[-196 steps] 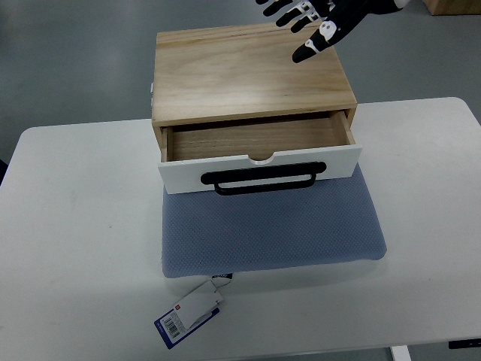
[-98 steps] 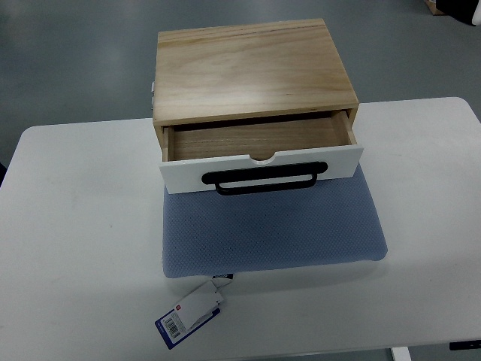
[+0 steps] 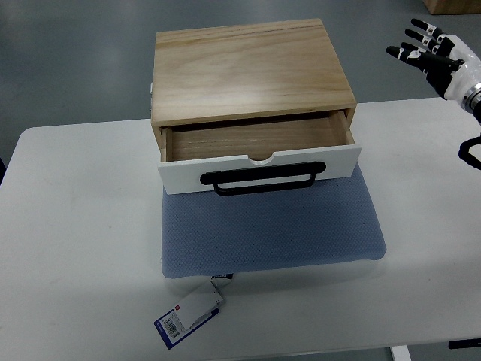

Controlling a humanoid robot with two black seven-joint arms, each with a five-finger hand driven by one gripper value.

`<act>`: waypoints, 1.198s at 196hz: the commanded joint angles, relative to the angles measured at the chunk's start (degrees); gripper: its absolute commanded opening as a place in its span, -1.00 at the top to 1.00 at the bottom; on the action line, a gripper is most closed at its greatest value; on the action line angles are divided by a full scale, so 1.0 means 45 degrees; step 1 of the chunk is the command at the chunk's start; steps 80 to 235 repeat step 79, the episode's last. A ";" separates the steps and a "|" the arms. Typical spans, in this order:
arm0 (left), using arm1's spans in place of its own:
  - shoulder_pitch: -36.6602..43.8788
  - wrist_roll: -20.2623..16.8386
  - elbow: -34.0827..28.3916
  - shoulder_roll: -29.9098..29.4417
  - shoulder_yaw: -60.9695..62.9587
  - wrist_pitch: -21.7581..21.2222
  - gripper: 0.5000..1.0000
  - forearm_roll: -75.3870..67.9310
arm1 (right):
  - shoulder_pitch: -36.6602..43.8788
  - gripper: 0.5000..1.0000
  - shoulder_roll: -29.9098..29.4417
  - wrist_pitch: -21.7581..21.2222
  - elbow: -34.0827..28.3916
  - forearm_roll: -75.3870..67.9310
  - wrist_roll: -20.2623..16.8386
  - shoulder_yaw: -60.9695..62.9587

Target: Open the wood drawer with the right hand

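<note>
Wood drawer (image 3: pixel 259 147) sat at the far-centre of the white table (image 3: pixel 75 226), already pulled partway out toward the near side, its white front (image 3: pixel 259 171) overhanging a blue-grey mat (image 3: pixel 270 229). The inside looked empty. The black bar handle (image 3: pixel 263 179) ran left-right along the front face, so any further pull had to go straight toward the near edge, square to that bar.

Right hand (image 3: pixel 440 60) was up at the far-right corner, fingers spread and holding nothing, well apart from the drawer and clear of the table surface. The handle lay to its left and nearer. It was the only hand in view; the left one didn't show.

By my read the opening was mostly done; the hand was not engaged with the handle.

A tag (image 3: pixel 188 314) lay near the table's near edge, attached at the mat's near-left corner: barcode visible, print too small to read. No brand legible on the box (image 3: pixel 248 68).
</note>
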State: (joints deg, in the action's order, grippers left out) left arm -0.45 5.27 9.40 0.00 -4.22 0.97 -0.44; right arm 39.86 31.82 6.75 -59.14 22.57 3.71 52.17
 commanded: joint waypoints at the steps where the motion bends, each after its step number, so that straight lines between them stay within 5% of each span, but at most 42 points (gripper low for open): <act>1: 0.0003 0.0001 0.0000 0.0000 -0.0001 0.0000 -1.00 0.0000 | -0.0479 -0.69 -0.0645 0.0220 0.0427 0.0473 0.0094 0.0751; 79: 0.0003 0.0001 0.0000 0.0000 -0.0001 0.0000 -1.00 0.0000 | -0.1827 -0.72 -0.1973 0.0220 0.0583 0.0297 0.0094 0.2177; 235: 0.0003 0.0001 0.0000 0.0000 -0.0001 0.0000 -1.00 0.0000 | -0.1827 -0.72 -0.1973 0.0220 0.0583 0.0297 0.0094 0.2177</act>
